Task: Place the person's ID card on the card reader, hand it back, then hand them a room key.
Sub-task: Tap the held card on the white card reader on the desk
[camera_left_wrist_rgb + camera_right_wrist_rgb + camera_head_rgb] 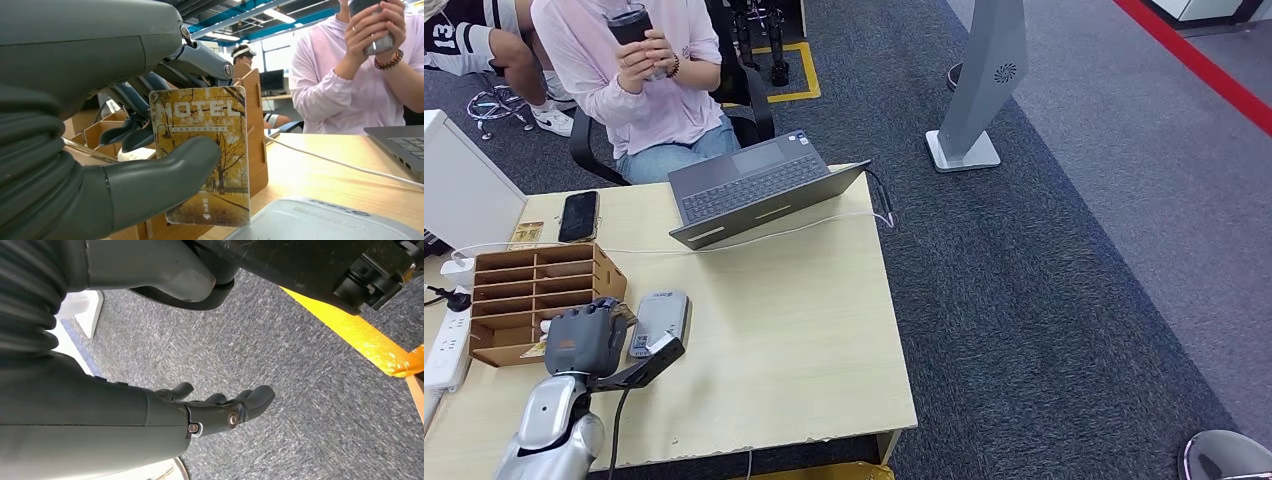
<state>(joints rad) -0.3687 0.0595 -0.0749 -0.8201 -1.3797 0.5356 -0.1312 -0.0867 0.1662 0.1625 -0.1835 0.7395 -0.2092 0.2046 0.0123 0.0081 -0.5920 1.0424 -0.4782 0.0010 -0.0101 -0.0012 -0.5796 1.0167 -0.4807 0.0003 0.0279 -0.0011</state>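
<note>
My left hand hovers over the table between the wooden card rack and the grey card reader. In the left wrist view that hand pinches a room key card printed with yellow trees and the word HOTEL, thumb across its face, with the card reader just below it. The person in a pink top sits at the far side, both hands around a dark cup. My right hand hangs over grey carpet, fingers loosely spread, holding nothing.
An open laptop with a white cable lies at the table's far edge. A black phone rests near the rack, a power strip at the left edge. A grey kiosk stand rises from the carpet on the right.
</note>
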